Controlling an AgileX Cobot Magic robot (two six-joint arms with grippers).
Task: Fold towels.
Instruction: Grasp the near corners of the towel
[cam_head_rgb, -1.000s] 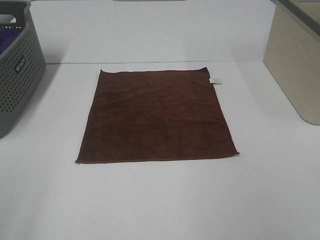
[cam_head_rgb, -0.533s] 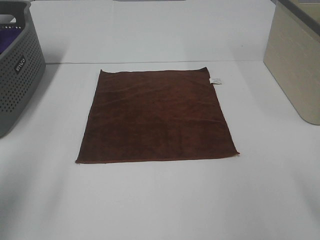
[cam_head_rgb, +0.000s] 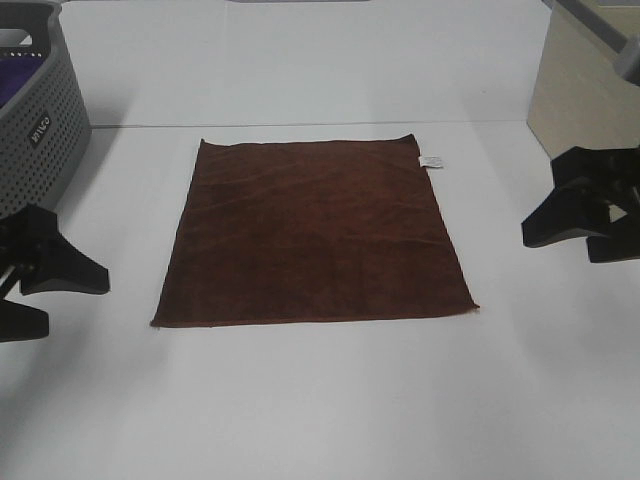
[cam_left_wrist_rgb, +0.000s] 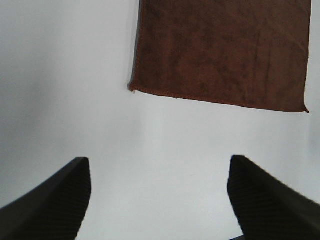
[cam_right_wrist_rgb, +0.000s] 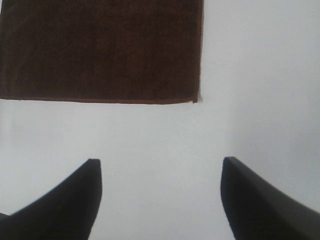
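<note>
The dark reddish-brown towel (cam_head_rgb: 315, 235) lies flat and spread out in the middle of the white table, with its small white label (cam_head_rgb: 432, 160) at the far right corner. My left gripper (cam_head_rgb: 70, 298) is open and empty, above the table to the left of the towel's near left corner. My right gripper (cam_head_rgb: 558, 243) is open and empty, to the right of the towel's right edge. In the left wrist view the towel (cam_left_wrist_rgb: 225, 50) lies ahead of the open gripper (cam_left_wrist_rgb: 160, 200). In the right wrist view the towel (cam_right_wrist_rgb: 100, 50) lies ahead of the open gripper (cam_right_wrist_rgb: 160, 197).
A grey perforated basket (cam_head_rgb: 30, 130) with something purple inside stands at the far left. A beige bin (cam_head_rgb: 585, 95) stands at the far right, behind my right gripper. Bare white table (cam_head_rgb: 320, 400) lies in front of the towel.
Both grippers have come into the exterior high view, the left from the left edge and the right from the right edge. The towel has not moved.
</note>
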